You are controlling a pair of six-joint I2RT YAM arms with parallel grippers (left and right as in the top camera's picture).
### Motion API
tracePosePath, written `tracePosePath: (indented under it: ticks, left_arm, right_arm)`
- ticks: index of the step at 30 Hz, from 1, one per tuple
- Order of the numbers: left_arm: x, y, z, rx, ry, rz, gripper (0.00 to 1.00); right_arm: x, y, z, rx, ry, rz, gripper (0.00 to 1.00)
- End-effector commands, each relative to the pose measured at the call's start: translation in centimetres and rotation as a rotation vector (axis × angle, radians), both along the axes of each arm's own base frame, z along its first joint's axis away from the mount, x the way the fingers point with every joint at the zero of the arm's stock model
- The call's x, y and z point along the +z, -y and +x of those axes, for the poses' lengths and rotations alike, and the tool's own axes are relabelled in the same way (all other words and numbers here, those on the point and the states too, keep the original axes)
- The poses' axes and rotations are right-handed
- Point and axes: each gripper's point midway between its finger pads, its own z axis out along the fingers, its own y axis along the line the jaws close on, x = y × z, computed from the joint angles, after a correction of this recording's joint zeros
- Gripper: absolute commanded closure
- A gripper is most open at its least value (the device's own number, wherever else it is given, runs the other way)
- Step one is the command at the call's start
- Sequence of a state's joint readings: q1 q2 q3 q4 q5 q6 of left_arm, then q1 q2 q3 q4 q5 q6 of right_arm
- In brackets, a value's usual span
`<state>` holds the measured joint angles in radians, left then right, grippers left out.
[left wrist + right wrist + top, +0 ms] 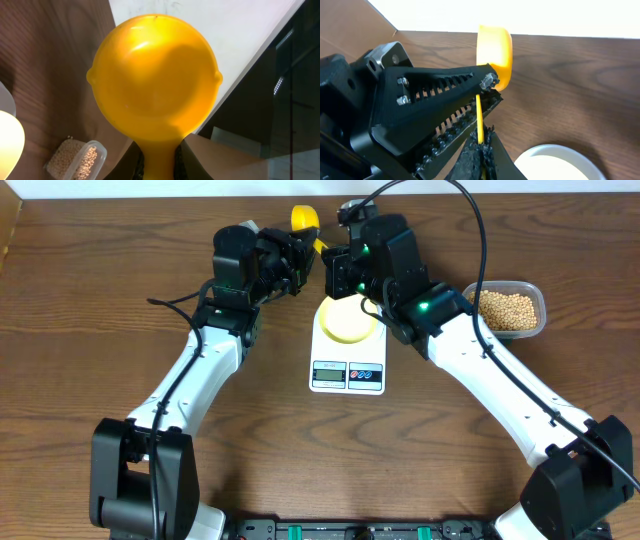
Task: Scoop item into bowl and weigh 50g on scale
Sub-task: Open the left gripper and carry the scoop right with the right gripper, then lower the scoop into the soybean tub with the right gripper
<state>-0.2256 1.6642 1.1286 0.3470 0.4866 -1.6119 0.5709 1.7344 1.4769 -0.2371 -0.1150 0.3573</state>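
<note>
Left gripper (pixel 158 162) is pressed together on the handle of a yellow scoop (pixel 155 75). In the left wrist view the handle runs down between its dark fingers and the round cup faces the camera, showing bare yellow plastic inside. Right gripper (pixel 481 152) is also closed. In the right wrist view its fingers pinch the thin edge of the same yellow handle, just below where the left gripper's ribbed fingers (pixel 440 95) clamp it, so both grippers hold the one scoop, close together. Overhead, the two grippers meet above the far edge of the scale (pixel 347 355), with the scoop's cup pointing away toward the back of the table (pixel 100 330). The bowl (pixel 348 320), pale yellow-green, sits on the scale's platform, just below and in front of the gripper tips and apart from them; its rim shows at the lower edge of the right wrist view. The scale's display and buttons face the robot's base; the digits are too small to read. The beans (pixel 505 307) lie in a clear plastic tub (pixel 540 295) on the table to the right of the scale, beside the right forearm and well apart from both grippers and the scoop. The same tub appears low and left in the left wrist view, below the scoop cup.
</note>
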Motion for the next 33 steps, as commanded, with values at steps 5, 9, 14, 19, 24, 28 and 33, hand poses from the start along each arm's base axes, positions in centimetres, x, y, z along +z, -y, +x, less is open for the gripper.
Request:
tracePosePath:
  ticks: [5, 9, 14, 19, 24, 28, 33]
  left_arm:
    - [2.0, 0.1, 0.1, -0.059, 0.202, 0.190, 0.38]
    - [2.0, -0.3, 0.2, -0.092, 0.312, 0.333, 0.01]
    - [2.0, -1.1, 0.5, -0.121, 0.419, 0.479, 0.02]
    - [2.0, -1.3, 0.6, -0.144, 0.489, 0.572, 0.02]
    - [2.0, -1.3, 0.6, -0.148, 0.499, 0.587, 0.02]
    - [2.0, -1.3, 0.6, -0.148, 0.499, 0.587, 0.02]
    - [2.0, -1.3, 0.6, -0.148, 0.499, 0.587, 0.02]
  right_arm:
    - [2.1, 0.8, 1.3, -0.002, 0.085, -0.059, 0.99]
    - [4.8, 2.4, 1.8, -0.018, 0.101, -0.097, 0.99]
    - [8.2, 5.8, 2.3, -0.086, 0.110, -0.173, 0.99]
    - [9.4, 10.8, 2.3, -0.162, 0.042, -0.234, 0.99]
    - [7.5, 18.1, 1.4, -0.277, -0.128, -0.304, 0.99]
    - [4.8, 24.7, -0.3, -0.391, -0.305, -0.349, 0.99]
    - [2.3, 31.4, -2.8, -0.525, -0.497, -0.354, 0.99]
